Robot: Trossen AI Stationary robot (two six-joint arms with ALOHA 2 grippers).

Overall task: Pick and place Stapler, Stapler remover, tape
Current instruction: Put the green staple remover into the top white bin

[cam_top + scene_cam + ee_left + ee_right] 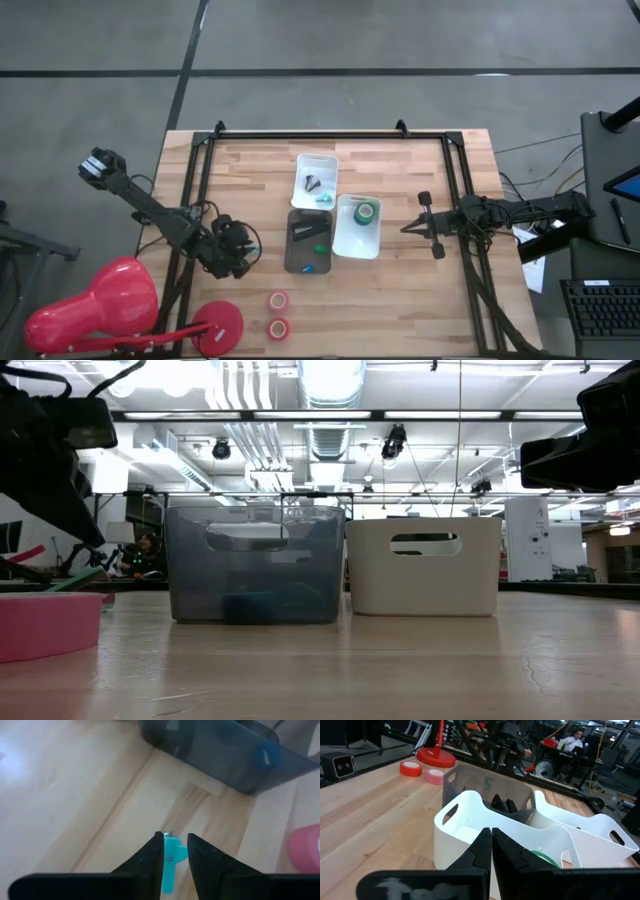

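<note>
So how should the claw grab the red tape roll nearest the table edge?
Probably from straight above: the red tape roll lies flat, hole up, so pinch its ring wall, one finger inside the hole, one outside.

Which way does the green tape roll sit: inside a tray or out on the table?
Inside. The green tape roll lies in the white tray right of the grey bin.

Pale smooth wooden table (400,180), translucent smoky plastic tray (255,565)
</note>
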